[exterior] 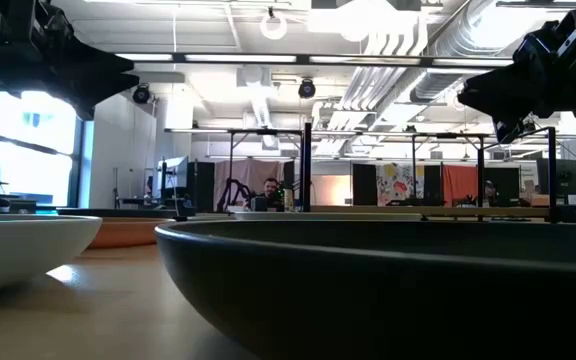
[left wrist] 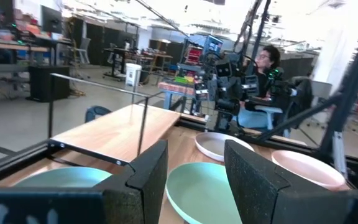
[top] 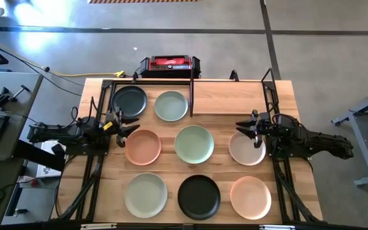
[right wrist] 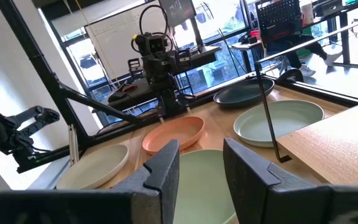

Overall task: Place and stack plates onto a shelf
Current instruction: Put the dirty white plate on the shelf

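Note:
Several round plates lie flat on the tabletop in three rows. A black plate [top: 129,101] and a sage green plate [top: 171,106] lie farthest. A peach plate [top: 143,146], a green plate [top: 194,144] and a beige plate [top: 246,147] form the middle row. A pale green plate [top: 145,195], a black plate [top: 199,197] and a peach plate [top: 251,197] lie nearest. The shelf board [top: 241,97] sits far right of its upright bar [top: 191,89], with nothing on it. My left gripper [top: 123,124] hovers open by the peach plate's far-left rim. My right gripper [top: 251,126] hovers open over the beige plate's far rim.
Black tubing frames run along both table sides [top: 280,172]. A red and black box [top: 170,64] stands behind the far edge. The near black plate [exterior: 388,290] fills the low view's foreground. People sit in the room beyond [left wrist: 267,59].

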